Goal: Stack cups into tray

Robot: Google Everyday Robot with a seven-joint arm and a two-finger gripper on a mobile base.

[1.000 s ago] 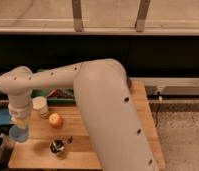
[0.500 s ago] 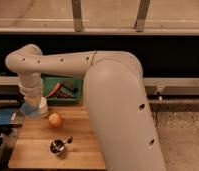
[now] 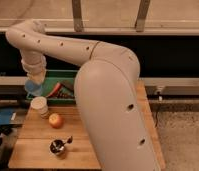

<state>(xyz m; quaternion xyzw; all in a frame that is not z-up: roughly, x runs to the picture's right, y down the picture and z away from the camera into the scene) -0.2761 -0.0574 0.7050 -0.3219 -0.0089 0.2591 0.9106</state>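
gripper (image 3: 35, 83) sits far left over the left end of the green tray (image 3: 68, 76), closed on the translucent blue cup (image 3: 33, 89). the cup hangs at the tray's left wall, about on the rim line, not clearly inside. white cup (image 3: 39, 106) stands upright on the table (image 3: 38, 150) just in front of the tray, close below the blue one. risks: a release here could land the blue cup on the rim, tipping it out onto the table or onto the white cup; a low sweep could knock the white cup into the orange fruit (image 3: 55, 120) just beside it. red and dark items (image 3: 60, 90) lie in the tray, so free floor there looks tight. table's left edge is near, with a blue object (image 3: 3, 117) past it. the arm (image 3: 108, 100) covers the table's right half; open room is front left, around the metal cup (image 3: 58, 146).
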